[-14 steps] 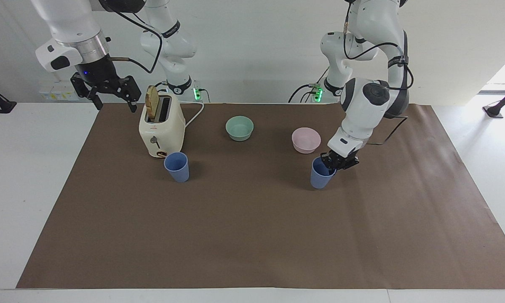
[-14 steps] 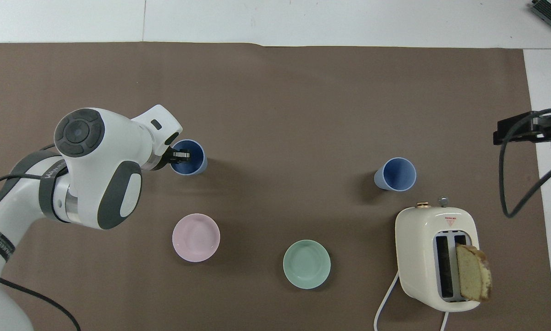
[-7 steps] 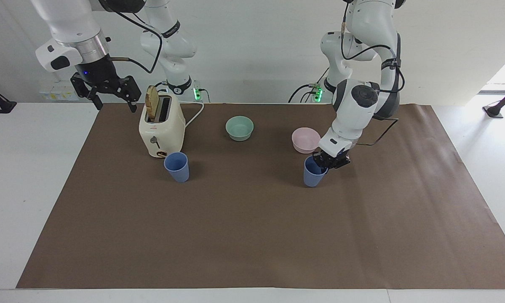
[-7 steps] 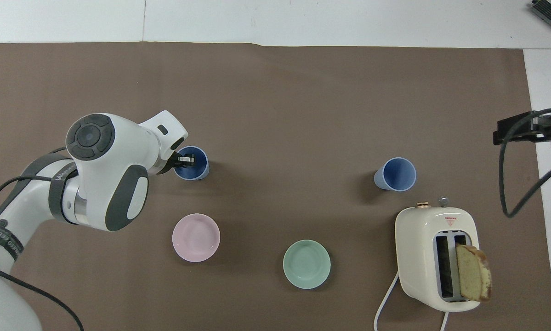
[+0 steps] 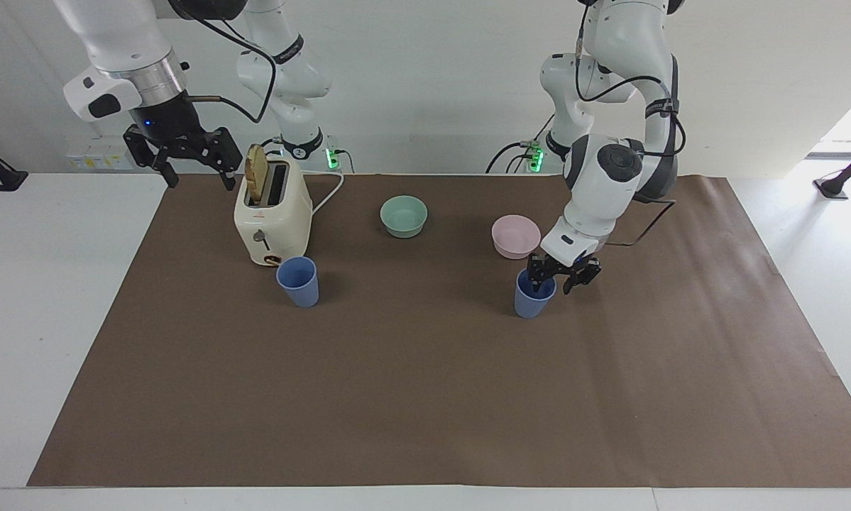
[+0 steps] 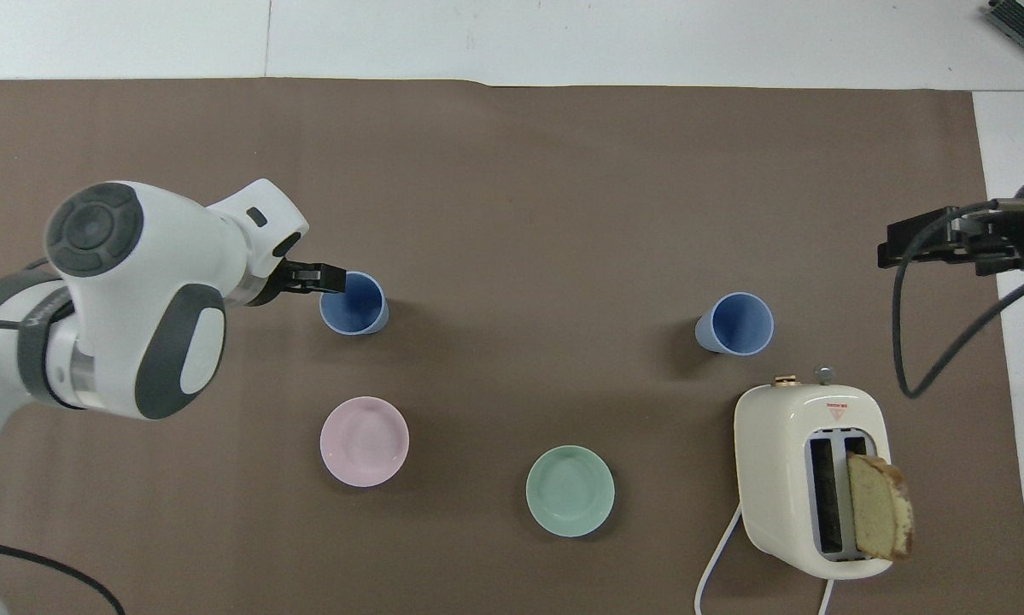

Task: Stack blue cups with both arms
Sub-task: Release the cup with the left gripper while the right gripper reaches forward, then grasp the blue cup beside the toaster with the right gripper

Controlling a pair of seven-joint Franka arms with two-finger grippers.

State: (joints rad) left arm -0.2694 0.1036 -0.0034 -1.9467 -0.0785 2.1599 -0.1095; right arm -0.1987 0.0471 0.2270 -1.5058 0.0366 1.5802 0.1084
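Note:
One blue cup (image 5: pixel 534 301) stands upright on the brown mat, farther from the robots than the pink bowl; it also shows in the overhead view (image 6: pixel 354 303). My left gripper (image 5: pixel 554 281) is open at that cup's rim on the left arm's side, one finger over the mouth and one outside; it also shows in the overhead view (image 6: pixel 324 278). It holds nothing. The second blue cup (image 5: pixel 299 281) stands upright in front of the toaster (image 5: pixel 272 213) and shows in the overhead view too (image 6: pixel 736 325). My right gripper (image 5: pixel 187 167) is open and empty, raised over the mat's edge beside the toaster.
A slice of bread sticks up from a slot of the cream toaster (image 6: pixel 806 478). A teal-green bowl (image 5: pixel 404 215) and a pale pink bowl (image 5: pixel 515 235) sit nearer to the robots than the cups. The brown mat (image 5: pixel 425 397) covers the table.
My left gripper carried its cup a little toward the table's middle, then opened and let go. The cup now stands free. My right gripper shifted slightly toward the toaster.

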